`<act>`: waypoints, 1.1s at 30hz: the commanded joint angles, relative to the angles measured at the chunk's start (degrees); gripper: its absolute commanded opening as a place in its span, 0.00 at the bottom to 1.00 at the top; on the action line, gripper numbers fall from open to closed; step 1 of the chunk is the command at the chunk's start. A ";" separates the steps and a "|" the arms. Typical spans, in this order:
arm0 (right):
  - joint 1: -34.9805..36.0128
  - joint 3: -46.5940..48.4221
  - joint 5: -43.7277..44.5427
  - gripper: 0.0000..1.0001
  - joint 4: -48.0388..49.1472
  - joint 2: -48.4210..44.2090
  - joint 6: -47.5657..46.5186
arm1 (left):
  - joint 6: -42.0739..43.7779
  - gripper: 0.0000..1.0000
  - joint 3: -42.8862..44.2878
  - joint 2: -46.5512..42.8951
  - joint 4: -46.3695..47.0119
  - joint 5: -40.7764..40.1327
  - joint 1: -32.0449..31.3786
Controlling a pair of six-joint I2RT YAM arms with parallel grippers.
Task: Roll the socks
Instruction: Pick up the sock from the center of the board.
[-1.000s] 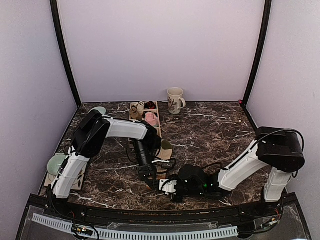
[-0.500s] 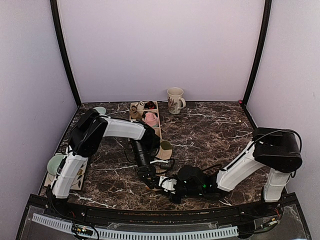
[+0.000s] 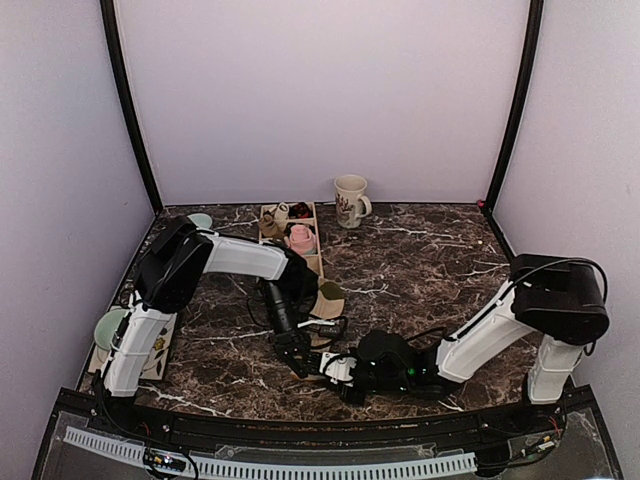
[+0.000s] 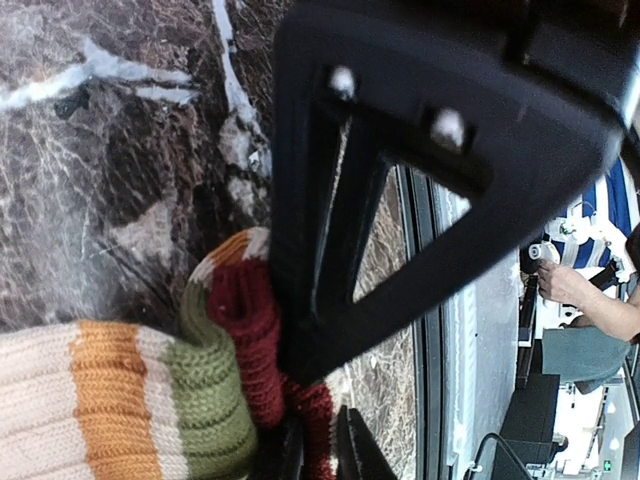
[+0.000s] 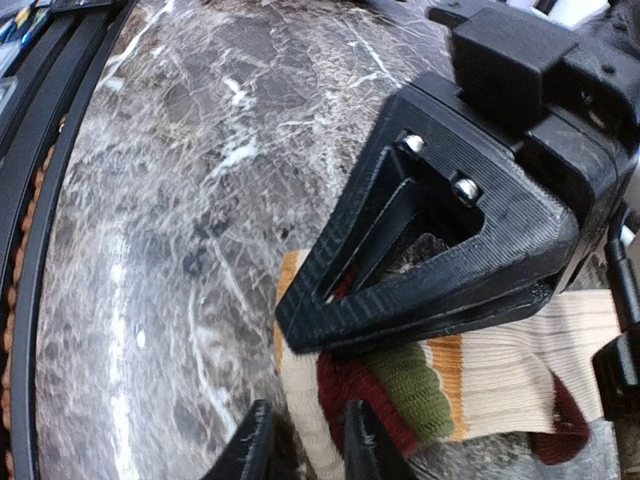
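Note:
A striped sock [image 5: 470, 375] with cream, orange, green and maroon bands lies on the marble table near the front edge, its end folded over. In the left wrist view the sock's [image 4: 215, 400] maroon fold is pinched in my left gripper [image 4: 318, 455], which is shut on it. My right gripper [image 5: 305, 445] stands slightly open, with the sock's cream end between its fingers. The two grippers meet tip to tip, left gripper [image 3: 298, 362] and right gripper [image 3: 330, 372]. In the top view the arms hide most of the sock.
A wooden tray [image 3: 270, 215] at the back holds a pink bundle [image 3: 302, 238] and small dark items. A mug [image 3: 350, 200] stands to the right of it. Green bowls [image 3: 110, 325] sit at the left edge. The black front rail [image 5: 40, 230] runs close to the grippers.
The right gripper's jaws have parted from shut to slightly open around the sock's end. The left arm shifted a little and kept its grip.

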 commanded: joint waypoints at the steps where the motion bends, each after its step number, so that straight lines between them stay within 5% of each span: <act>1: 0.19 -2.18 3.04 0.32 -5.85 -6.23 -3.51 | 1.90 0.14 -3.51 2.58 2.94 -14.39 0.16; 3: 1.02 -2.70 5.65 0.45 -6.89 -10.35 -3.95 | 2.51 0.13 -3.98 2.58 2.59 -14.06 0.16; 4: 1.35 -2.96 7.23 0.90 -7.60 -12.60 -3.78 | 2.65 0.12 -4.26 2.59 2.56 -13.70 0.16; 6: 1.95 -4.34 11.39 0.99 -7.69 -17.47 -2.40 | 3.10 0.12 -4.92 2.51 2.16 -12.04 0.31; 11: 1.68 -11.16 25.46 0.99 -0.62 -28.57 11.66 | 3.64 0.12 -6.64 2.55 1.32 -6.67 1.03; 14: 1.03 -17.40 21.05 0.99 6.93 -29.50 15.55 | 3.95 0.13 -7.61 2.74 1.53 -6.11 1.21; 18: 1.02 -16.80 15.19 0.98 3.19 -26.90 13.36 | 4.66 0.13 -7.67 2.95 0.66 -4.98 1.63; 20: 0.94 -16.85 13.92 0.91 3.72 -26.49 12.93 | 4.73 0.13 -7.63 2.81 0.73 -5.26 1.80; 24: -0.76 -16.19 12.54 0.51 4.05 -24.47 13.70 | 4.50 0.13 -9.05 1.64 3.05 -7.19 1.84; 29: -1.00 -13.82 6.47 0.43 8.36 -19.18 12.80 | 5.70 0.13 -8.93 1.26 2.21 -7.22 1.89; 33: -1.22 -8.75 -5.04 0.46 10.21 -11.47 8.27 | 6.91 0.13 -9.11 1.18 1.01 -7.12 1.85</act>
